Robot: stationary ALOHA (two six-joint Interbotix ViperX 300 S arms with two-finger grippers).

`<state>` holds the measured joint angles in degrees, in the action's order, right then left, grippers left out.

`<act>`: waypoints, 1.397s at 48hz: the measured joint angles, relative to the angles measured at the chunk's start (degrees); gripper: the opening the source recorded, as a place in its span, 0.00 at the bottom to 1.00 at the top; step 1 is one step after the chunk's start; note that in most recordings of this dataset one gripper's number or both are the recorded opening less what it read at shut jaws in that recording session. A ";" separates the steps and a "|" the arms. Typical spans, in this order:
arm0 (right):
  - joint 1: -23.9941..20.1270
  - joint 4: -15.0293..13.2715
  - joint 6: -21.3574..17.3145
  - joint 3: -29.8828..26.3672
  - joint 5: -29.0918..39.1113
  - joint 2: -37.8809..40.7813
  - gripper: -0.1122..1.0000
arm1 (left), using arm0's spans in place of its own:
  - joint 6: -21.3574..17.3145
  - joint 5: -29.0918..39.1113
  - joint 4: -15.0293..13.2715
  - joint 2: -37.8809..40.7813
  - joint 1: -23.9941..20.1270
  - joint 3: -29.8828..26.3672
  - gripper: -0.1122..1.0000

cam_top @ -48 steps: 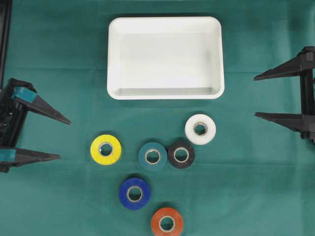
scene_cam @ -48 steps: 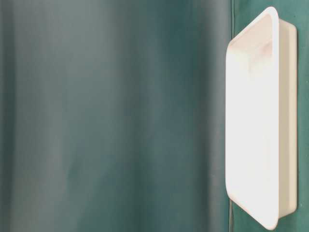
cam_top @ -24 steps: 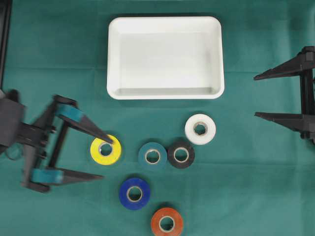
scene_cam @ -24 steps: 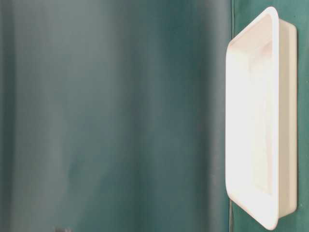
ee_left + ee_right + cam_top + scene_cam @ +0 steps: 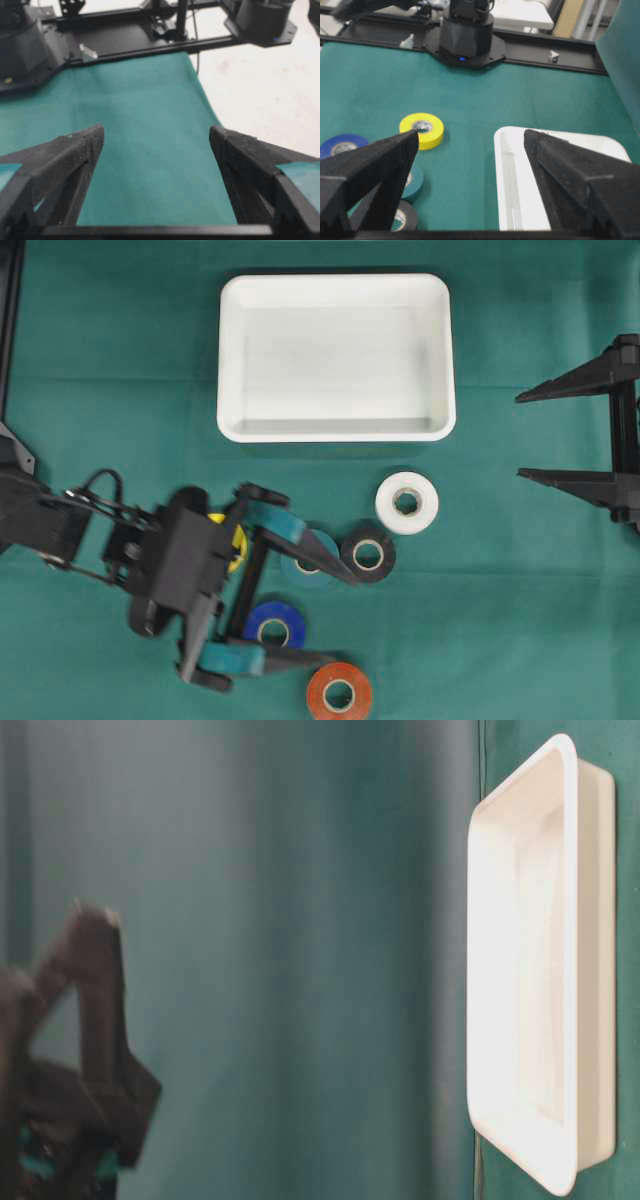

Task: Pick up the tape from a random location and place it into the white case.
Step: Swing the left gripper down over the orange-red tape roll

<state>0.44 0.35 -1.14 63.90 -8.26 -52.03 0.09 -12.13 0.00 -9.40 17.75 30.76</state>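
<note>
1. My left claw stands wide open over the rolls of tape and holds nothing. One finger lies across the teal roll of tape, the other lies just below the blue roll of tape.
2. My left arm covers most of the yellow roll of tape — only its edge shows in the overhead view.
3. The black roll of tape touches the teal one; the white roll of tape is near it, and the orange roll of tape lies at the lower edge.
4. The shallow white plastic case sits on the green table above the rolls, with no tape in it.
5. My right claw is also wide open and grips nothing — well apart from the rolls, at the right edge.
</note>
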 measured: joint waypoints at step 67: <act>0.00 0.00 0.00 0.00 0.18 -0.09 0.92 | 4.48 50.89 0.09 16.61 2.46 -28.48 0.98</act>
<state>0.44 0.35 -1.14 63.90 -8.09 -52.12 4.57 38.76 0.09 7.21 20.21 2.29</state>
